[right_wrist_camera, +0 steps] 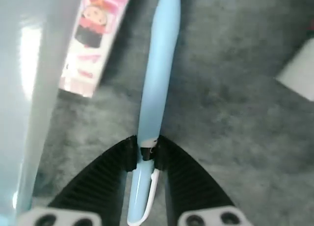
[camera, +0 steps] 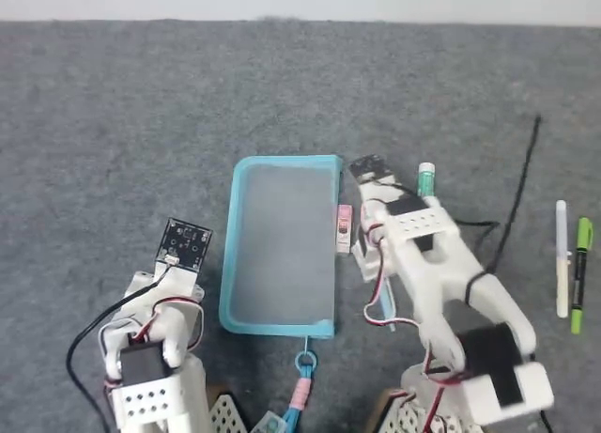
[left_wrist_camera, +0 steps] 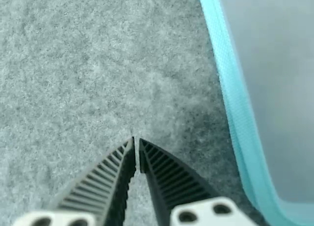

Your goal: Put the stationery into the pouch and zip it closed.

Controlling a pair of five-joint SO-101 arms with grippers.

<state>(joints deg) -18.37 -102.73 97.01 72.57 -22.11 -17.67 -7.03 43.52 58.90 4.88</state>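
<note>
- The right gripper [right_wrist_camera: 145, 145] is clamped on the rear end of a slim light-blue plastic pen [right_wrist_camera: 158, 84], close to its white clip. The barrel points forward, low over the grey felt table cover [camera: 113, 114].
- I cannot tell whether the pen's tip touches the felt.
- The pen is just beside one long side of a flat translucent pouch with a turquoise fabric edge [camera: 282, 240]. A small pink printed packet [camera: 344, 228] lies between the pen and that edge.
- The left gripper [left_wrist_camera: 136, 143] has its ribbed jaws pressed together on nothing. It sits low over the felt, just beside the pouch's opposite long side.
- The pen looks light, stiff and smooth-barrelled. Held this near its end, it may swivel or slip, so a hold nearer the middle would probably be steadier.
- The pouch looks soft and floppy, so its mouth will likely need holding open. The turquoise edge or the zip pull with a blue ring and pink cord [camera: 304, 365] seem the best places to grip.
- A white pen [camera: 562, 259] and a green marker [camera: 581, 275] lie side by side, well apart from the pouch. A white-capped green tube [camera: 426, 179] stands nearer the right arm.
</note>
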